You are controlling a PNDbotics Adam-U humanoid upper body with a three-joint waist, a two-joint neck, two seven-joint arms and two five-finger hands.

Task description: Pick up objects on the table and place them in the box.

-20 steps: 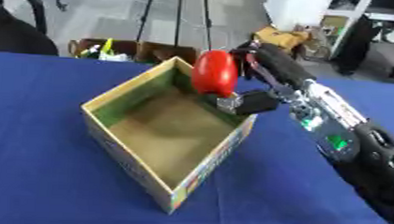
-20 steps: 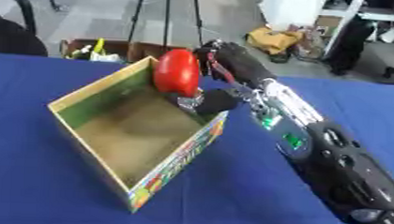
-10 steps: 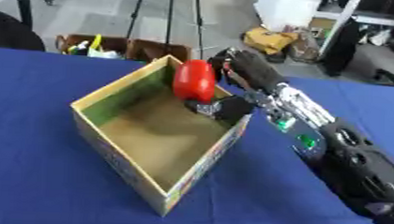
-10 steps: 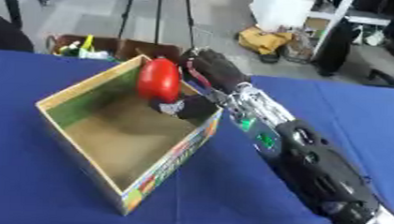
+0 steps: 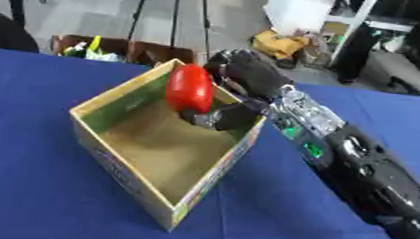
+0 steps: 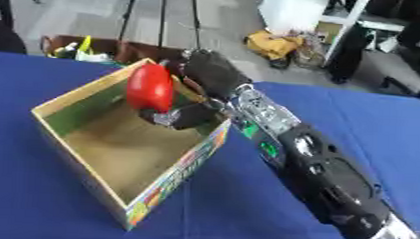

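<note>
A red rounded object (image 5: pixel 189 88) hangs inside the far corner of the open cardboard box (image 5: pixel 120 157), above its brown floor. My right hand (image 5: pixel 235 80) reaches in over the box's right wall from the right, with fingers behind the red object and the thumb (image 5: pixel 227 117) under it, so the hand is shut on it. The box stands on the blue table (image 5: pixel 36 185), turned with one corner toward me. My left hand shows in neither view.
My right forearm (image 5: pixel 352 166) crosses the table's right half from the lower right corner. Past the table's far edge are a tripod's legs (image 5: pixel 173 15), a bin with yellow things (image 5: pixel 85 46) and a white cabinet (image 5: pixel 305 12).
The right hand has carried the red object leftward and a little lower, from over the box's right wall to inside its far corner. The camera has also shifted.
</note>
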